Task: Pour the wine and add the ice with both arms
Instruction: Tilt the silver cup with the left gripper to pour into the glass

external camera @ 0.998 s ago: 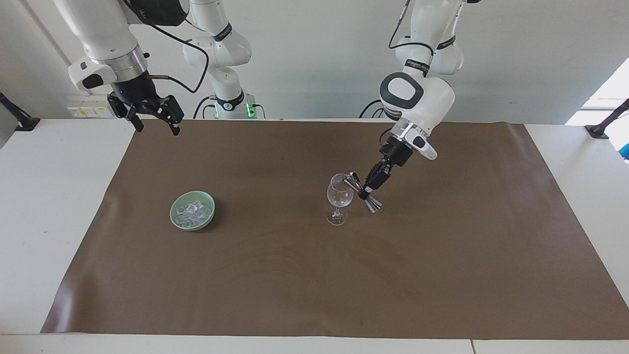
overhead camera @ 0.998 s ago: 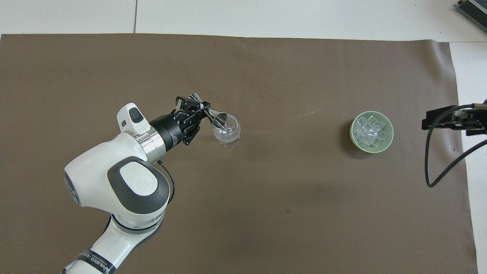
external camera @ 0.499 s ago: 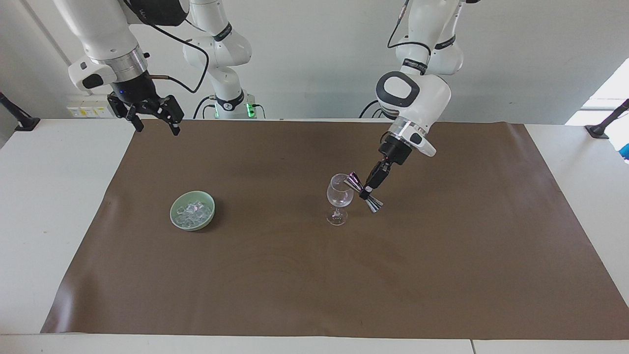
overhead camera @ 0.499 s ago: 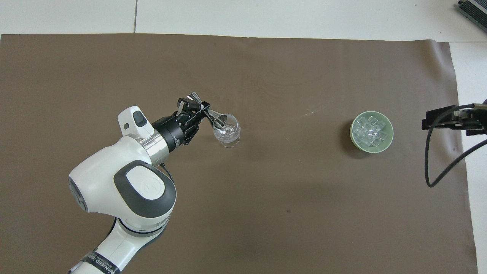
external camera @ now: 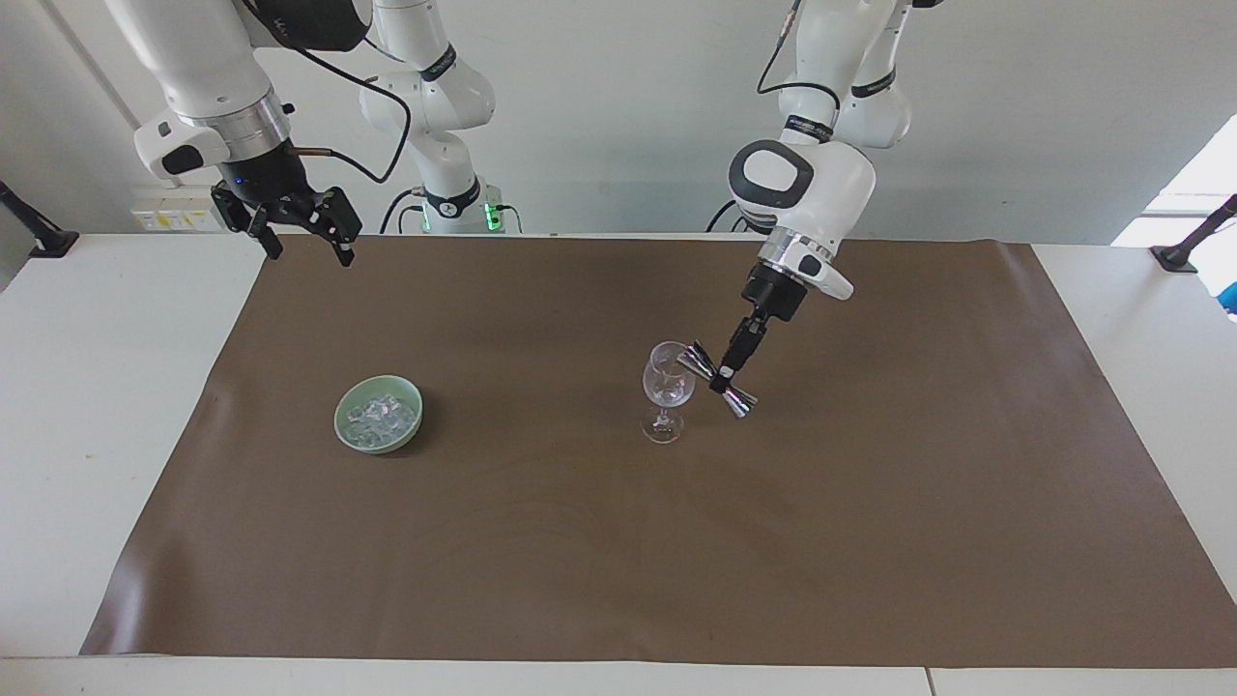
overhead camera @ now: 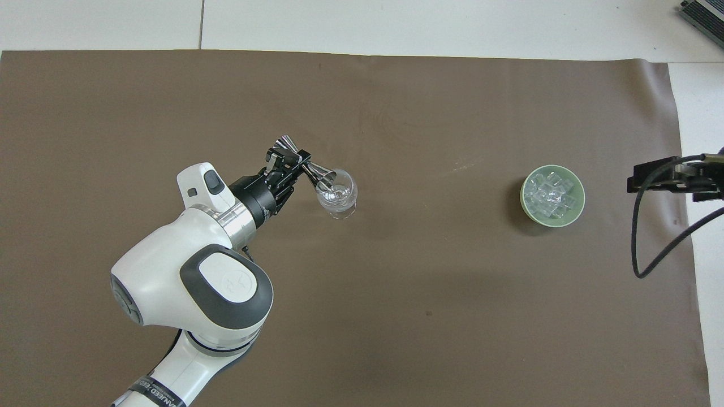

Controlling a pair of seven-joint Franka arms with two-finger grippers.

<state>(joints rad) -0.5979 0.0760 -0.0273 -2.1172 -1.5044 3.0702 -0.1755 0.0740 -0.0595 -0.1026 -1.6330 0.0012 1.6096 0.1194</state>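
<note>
A clear stemmed wine glass [external camera: 668, 389] [overhead camera: 337, 195] stands upright near the middle of the brown mat. My left gripper [external camera: 721, 380] [overhead camera: 298, 164] is shut on the waist of a silver double-ended jigger [external camera: 716, 379] [overhead camera: 304, 164]. The jigger is tipped, with one mouth over the glass's rim. No wine shows in either view. The ice [external camera: 379, 418] [overhead camera: 551, 196] is heaped in a pale green bowl [external camera: 345, 428] [overhead camera: 525, 204] toward the right arm's end. My right gripper [external camera: 302, 232] [overhead camera: 673, 180] hangs open in the air, apart from the bowl, and waits.
The brown mat [external camera: 618, 541] [overhead camera: 396, 316] covers most of the white table [external camera: 97, 387]. A black cable [overhead camera: 650, 249] loops down from the right wrist over the mat's edge.
The left arm's wrist has turned slightly in place, tipping the jigger flatter at the glass's rim. The right arm, glass and bowl have not moved.
</note>
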